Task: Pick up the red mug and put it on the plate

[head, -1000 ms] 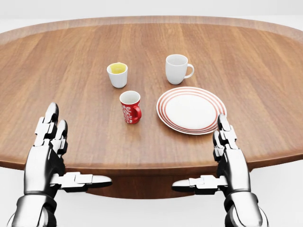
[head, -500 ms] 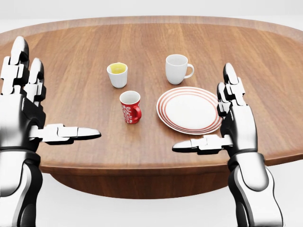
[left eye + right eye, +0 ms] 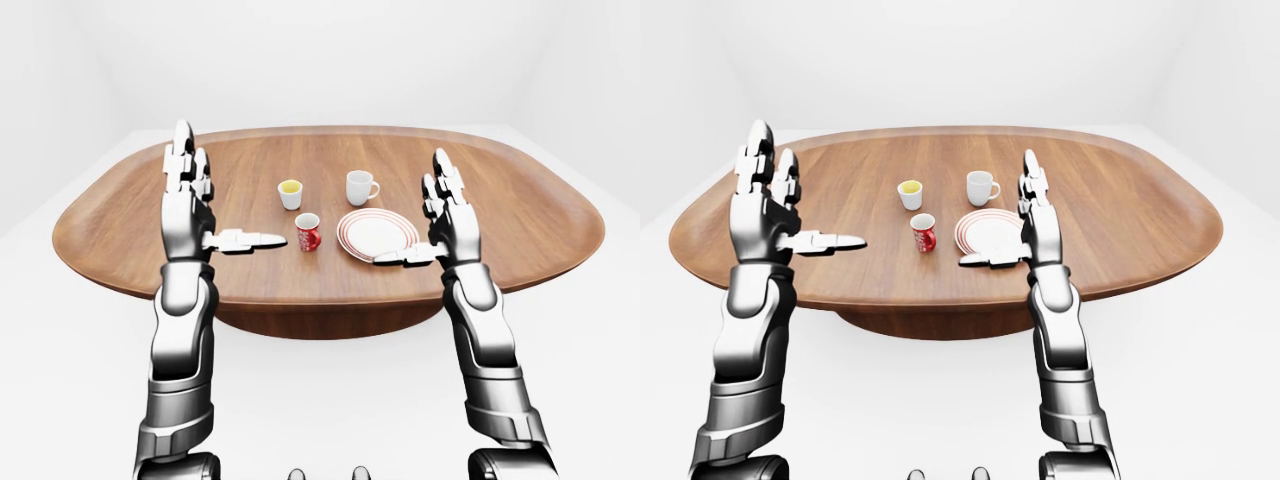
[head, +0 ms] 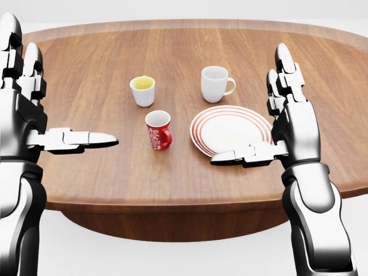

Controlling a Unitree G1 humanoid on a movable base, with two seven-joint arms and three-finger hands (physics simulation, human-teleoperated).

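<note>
Both hands spread, empty; left hand could knock the red mug (image 4: 158, 130), handle at 3 o'clock, toward the plate (image 4: 230, 133).

Red mug (image 4: 158, 130) with seemingly white pattern; red-ringed white plate (image 4: 230, 133).

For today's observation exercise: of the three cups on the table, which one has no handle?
The small white cup with the yellow inside, top left of the group. The red mug and the white mug both have handles.
</note>
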